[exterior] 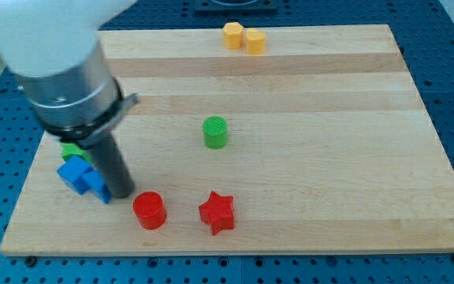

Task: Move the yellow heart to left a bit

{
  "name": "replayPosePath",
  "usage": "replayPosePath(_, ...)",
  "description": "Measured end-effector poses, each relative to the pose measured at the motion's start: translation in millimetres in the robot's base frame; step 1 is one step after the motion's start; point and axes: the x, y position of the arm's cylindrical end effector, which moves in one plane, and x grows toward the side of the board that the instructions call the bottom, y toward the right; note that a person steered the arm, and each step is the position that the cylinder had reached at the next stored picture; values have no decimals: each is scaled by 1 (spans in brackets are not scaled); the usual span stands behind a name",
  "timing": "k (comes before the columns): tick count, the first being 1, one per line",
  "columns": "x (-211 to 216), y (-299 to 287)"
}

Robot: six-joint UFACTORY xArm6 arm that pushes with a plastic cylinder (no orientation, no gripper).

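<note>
The yellow heart (232, 35) lies near the board's top edge, touching a second yellow block (255, 42), a pentagon-like shape, on its left. My tip (122, 192) is far from them, at the lower left, touching the right side of the blue blocks (83, 177). The arm's grey body covers the upper left of the view.
A green block (71, 150) peeks out just above the blue blocks, partly hidden by the rod. A red cylinder (149, 210) and a red star (217, 212) lie near the bottom edge. A green cylinder (215, 132) stands mid-board. The wooden board (329, 158) rests on a blue surface.
</note>
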Motion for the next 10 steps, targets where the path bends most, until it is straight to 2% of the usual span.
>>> replayPosePath(1,0,-31)
replayPosePath(2,0,23)
replayPosePath(3,-24,60)
replayPosePath(4,-40,60)
replayPosePath(5,-95,45)
replayPosePath(6,-111,43)
replayPosePath(9,-118,30)
replayPosePath(10,-133,-35)
